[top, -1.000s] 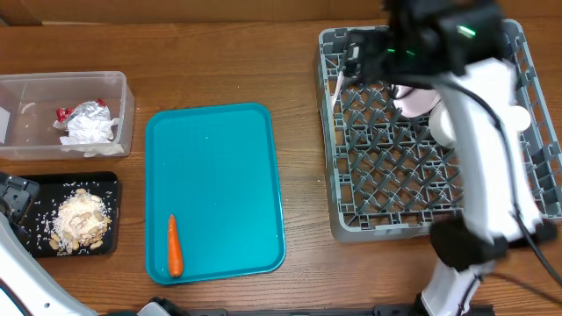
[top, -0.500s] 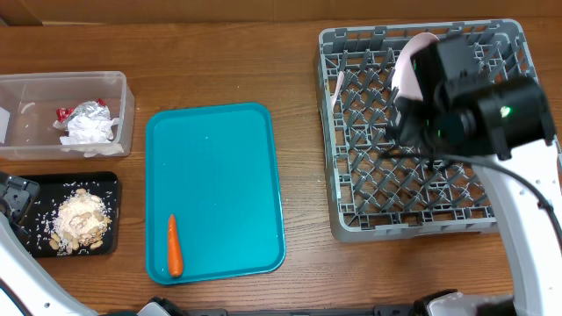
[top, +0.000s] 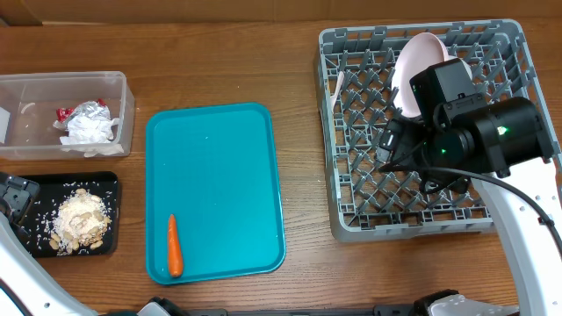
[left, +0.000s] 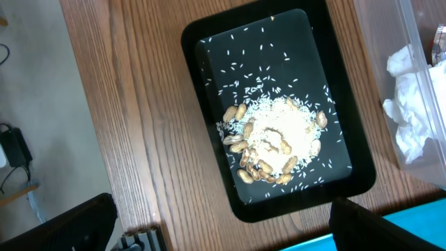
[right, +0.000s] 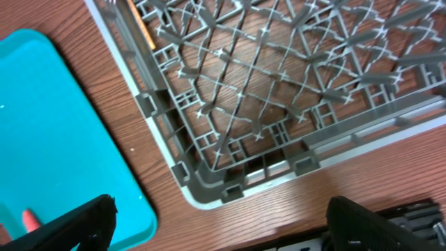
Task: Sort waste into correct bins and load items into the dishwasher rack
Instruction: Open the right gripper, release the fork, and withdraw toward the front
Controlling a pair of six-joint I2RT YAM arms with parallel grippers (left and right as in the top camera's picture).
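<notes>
The right tool (right: pixel 219 213) is spread wide and holds nothing. Its arm has drawn back from the far corner of the large grey plastic dishwasher rack (top: pixel 347 230) toward the near edge. This uncovers the large pale pink round plate (top: pixel 420 54), standing on edge among the far pegs, so it seems loaded. The left tool (left: pixel 223 219), also spread and empty, hangs over the shallow black rectangular tray (left: pixel 209 104) of nuts and rice. One small orange carrot (top: pixel 174 246) lies on the flat teal serving tray (top: pixel 219 175), probably the next job.
</notes>
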